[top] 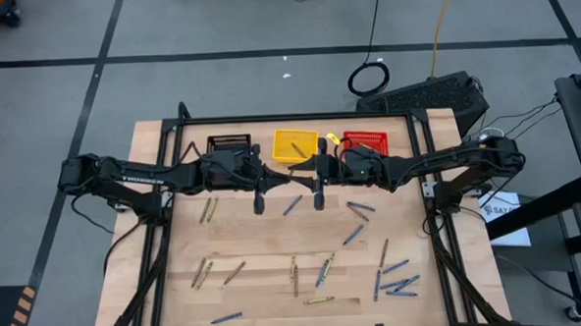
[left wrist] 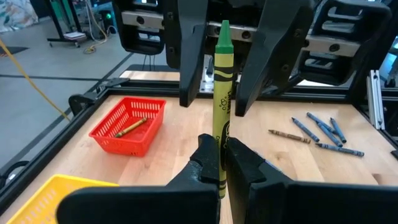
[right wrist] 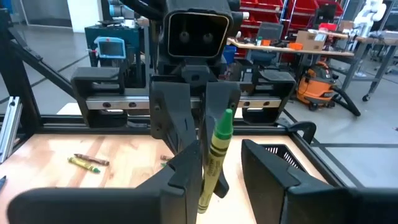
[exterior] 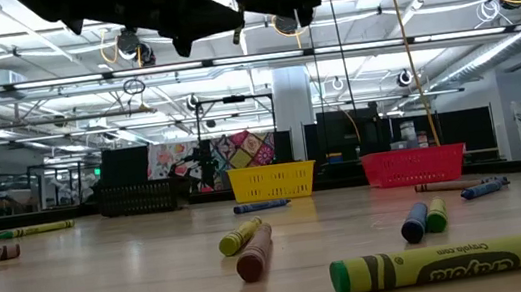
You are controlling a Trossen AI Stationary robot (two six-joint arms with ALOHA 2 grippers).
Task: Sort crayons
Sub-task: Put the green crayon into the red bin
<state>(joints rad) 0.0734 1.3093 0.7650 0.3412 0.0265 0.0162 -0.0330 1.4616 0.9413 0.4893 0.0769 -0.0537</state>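
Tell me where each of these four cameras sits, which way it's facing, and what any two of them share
High view: overhead, straight down; both arms meeting above the table.
Low view: tabletop height, looking across crayons to the baskets; arms' undersides overhead.
Left wrist view: behind the left gripper, shut on an olive-yellow crayon, facing the right gripper.
Right wrist view: faces back.
Both wrist views share that crayon.

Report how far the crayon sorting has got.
Done: one tan crayon lies in the red basket and one in the yellow basket. In hand: the left end effector grips an olive-yellow crayon between the open right end effector's fingers. Left: roughly two dozen loose crayons on the table.
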